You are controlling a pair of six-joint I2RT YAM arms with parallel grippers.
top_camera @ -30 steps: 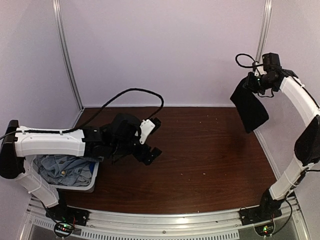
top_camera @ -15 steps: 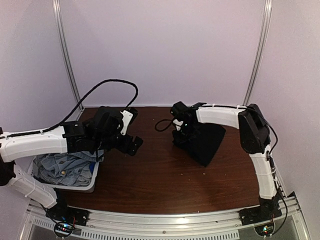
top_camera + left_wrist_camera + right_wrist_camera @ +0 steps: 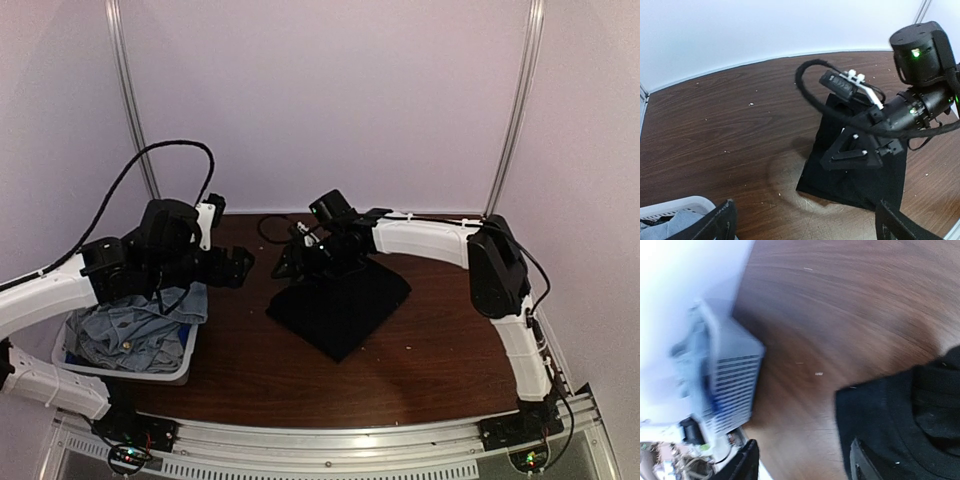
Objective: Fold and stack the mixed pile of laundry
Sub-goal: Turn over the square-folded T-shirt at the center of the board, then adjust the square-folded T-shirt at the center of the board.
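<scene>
We judge the job to be in its early part. 1 black garment (image 3: 345, 310) lies flat on the tabletop (image 3: 440, 360) near the middle, a compact four-cornered shape that looks folded, though we cannot count its layers. Nothing is stacked on it, so we see no more than the bottom of a pile. The rest waits in the white slatted basket (image 3: 130, 372) at the left near corner. A light-blue denim piece (image 3: 130, 335) is heaped on top there, and whatever lies under it is hidden.

The right pincer (image 3: 802, 455) hangs low over the far-left edge of the black garment. Its jaws stand apart with bare wood showing between them, and as far as we can tell it clamps nothing. The left pincer (image 3: 805, 203) is spread wide and empty, poised between the basket and the garment and facing the right arm's wrist.

What is left, then, is most of it: each basket item has to come out, be folded and be laid on the black one.

As for writing, we can read none. A small pale tag on the black garment shows in the left wrist view, but any print on it is too small to make out. The black cloth shows no other mark or label from these angles.
</scene>
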